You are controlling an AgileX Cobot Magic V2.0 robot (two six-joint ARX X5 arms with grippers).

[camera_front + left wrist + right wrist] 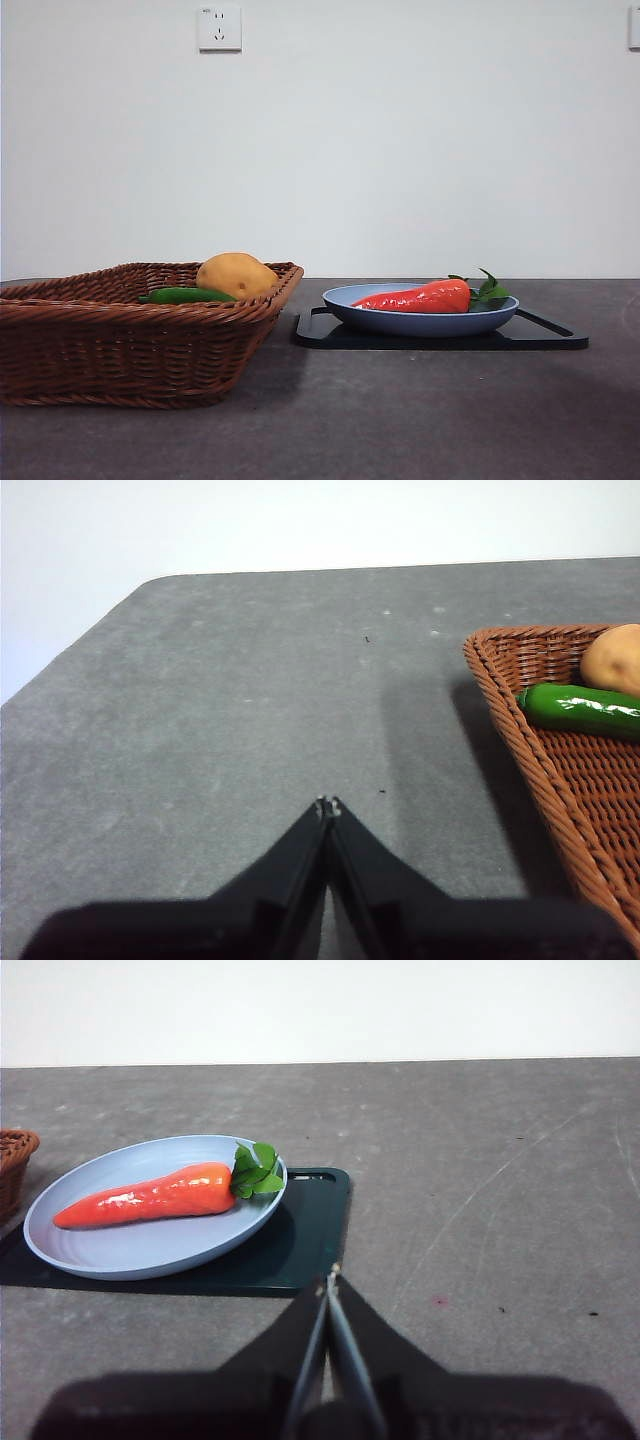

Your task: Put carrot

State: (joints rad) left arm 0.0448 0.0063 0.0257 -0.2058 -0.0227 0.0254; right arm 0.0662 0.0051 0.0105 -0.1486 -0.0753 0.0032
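The red-orange carrot with green leaves lies on its side in a light blue plate that sits on a dark tray. In the right wrist view the carrot lies across the plate, and my right gripper is shut and empty, apart from the tray's edge. My left gripper is shut and empty over bare table beside the wicker basket. Neither gripper shows in the front view.
The brown wicker basket stands at the left and holds a tan potato and a slim dark-green vegetable. The grey table meets a white wall behind, with a socket high up.
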